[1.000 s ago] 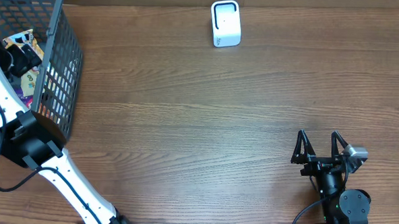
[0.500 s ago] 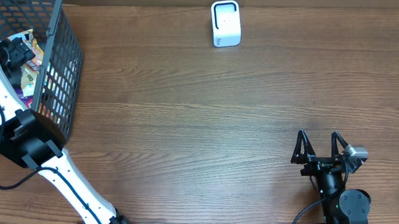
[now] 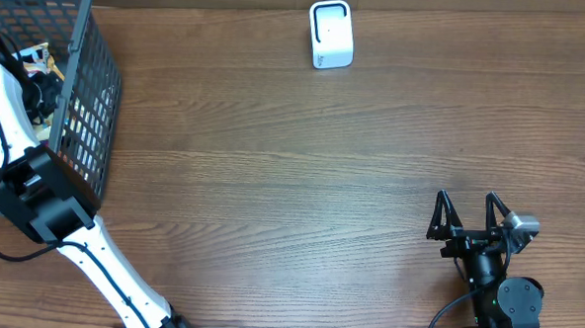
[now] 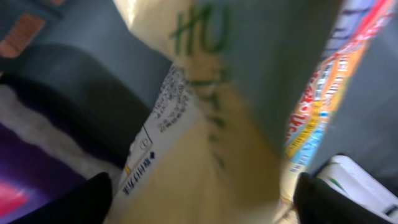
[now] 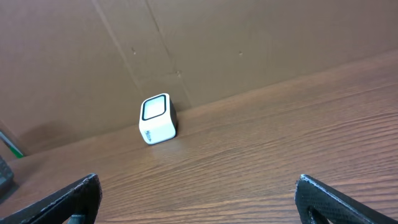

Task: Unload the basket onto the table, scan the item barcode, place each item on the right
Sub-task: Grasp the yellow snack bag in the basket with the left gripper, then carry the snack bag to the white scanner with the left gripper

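In the left wrist view a blurred cream-yellow packet (image 4: 224, 124) with green letters and small printed text fills the frame, and it lies between my left gripper's (image 4: 205, 202) two dark fingers (image 4: 90, 199). The jaws stand wide on either side of it, open. From overhead, the left gripper (image 3: 40, 92) is down inside the black wire basket (image 3: 89, 106) among snack packets (image 3: 42, 56). The white barcode scanner (image 3: 331, 34) stands at the far edge of the table and also shows as a scanner (image 5: 157, 118) in the right wrist view. My right gripper (image 3: 470, 213) rests open near the front right, holding nothing.
A colourful orange and blue packet (image 4: 323, 93), a purple packet (image 4: 31, 180) and a white item (image 4: 357, 180) crowd around the cream one in the basket. A brown cardboard wall (image 5: 249, 43) runs behind the scanner. Wooden tabletop (image 3: 292, 184) lies between basket and right arm.
The left arm has shifted within the basket and dropped onto the packets, and its jaws have begun to narrow. The right arm has not moved.
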`<act>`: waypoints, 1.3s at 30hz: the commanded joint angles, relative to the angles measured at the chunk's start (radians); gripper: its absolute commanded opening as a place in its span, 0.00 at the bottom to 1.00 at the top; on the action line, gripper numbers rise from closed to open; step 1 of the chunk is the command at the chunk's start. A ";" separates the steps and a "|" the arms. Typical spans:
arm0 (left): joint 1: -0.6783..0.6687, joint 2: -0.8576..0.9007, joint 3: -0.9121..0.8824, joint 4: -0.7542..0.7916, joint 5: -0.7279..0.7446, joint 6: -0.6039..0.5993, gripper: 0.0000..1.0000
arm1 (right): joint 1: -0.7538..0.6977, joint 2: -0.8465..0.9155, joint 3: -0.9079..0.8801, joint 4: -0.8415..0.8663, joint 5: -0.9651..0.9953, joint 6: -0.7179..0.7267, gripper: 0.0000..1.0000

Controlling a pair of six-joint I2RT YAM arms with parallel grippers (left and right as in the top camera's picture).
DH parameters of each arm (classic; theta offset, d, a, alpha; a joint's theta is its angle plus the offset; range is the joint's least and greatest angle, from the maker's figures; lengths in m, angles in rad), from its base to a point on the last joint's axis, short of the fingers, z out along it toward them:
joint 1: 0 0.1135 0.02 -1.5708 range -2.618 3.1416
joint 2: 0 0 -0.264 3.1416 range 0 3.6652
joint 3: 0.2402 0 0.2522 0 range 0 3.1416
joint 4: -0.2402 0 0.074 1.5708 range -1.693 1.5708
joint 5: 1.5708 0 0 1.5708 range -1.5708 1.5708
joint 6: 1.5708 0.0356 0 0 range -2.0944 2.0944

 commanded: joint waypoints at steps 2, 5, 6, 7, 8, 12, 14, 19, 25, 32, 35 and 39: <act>-0.007 0.018 -0.028 0.016 -0.001 0.065 0.54 | -0.003 -0.008 -0.011 0.008 0.013 -0.005 1.00; -0.007 0.018 -0.027 0.013 0.002 0.065 0.13 | -0.003 -0.008 -0.011 0.008 0.013 -0.005 1.00; -0.007 0.018 -0.027 0.008 0.002 0.064 0.04 | -0.003 -0.008 -0.011 0.008 0.013 -0.005 1.00; -0.007 0.018 -0.027 0.002 0.002 0.064 0.04 | -0.003 -0.008 -0.011 0.008 0.013 -0.005 1.00; -0.007 0.018 -0.027 -0.006 0.002 0.064 0.04 | -0.003 -0.008 -0.011 0.008 0.013 -0.004 1.00; -0.007 0.009 -0.025 -0.067 0.002 0.058 0.04 | -0.003 -0.008 -0.011 0.008 0.013 -0.005 1.00; -0.006 -0.010 -0.015 -0.095 0.002 0.019 0.04 | -0.003 -0.008 -0.011 0.008 0.013 -0.005 1.00; -0.005 -0.119 0.022 -0.130 0.003 -0.055 0.04 | -0.003 -0.008 -0.011 0.008 0.013 -0.005 1.00; -0.005 -0.333 0.022 -0.139 0.010 -0.100 0.04 | -0.003 -0.008 -0.011 0.008 0.013 -0.005 1.00; -0.028 -0.570 0.022 -0.170 0.056 -0.130 0.04 | -0.003 -0.008 -0.011 0.008 0.013 -0.005 1.00; -0.059 -0.648 0.022 -0.188 0.112 -0.130 0.04 | -0.003 -0.008 -0.011 0.008 0.013 -0.005 1.00; -0.145 -0.719 0.022 -0.229 0.163 -0.130 0.04 | -0.003 -0.008 -0.011 0.008 0.013 -0.005 1.00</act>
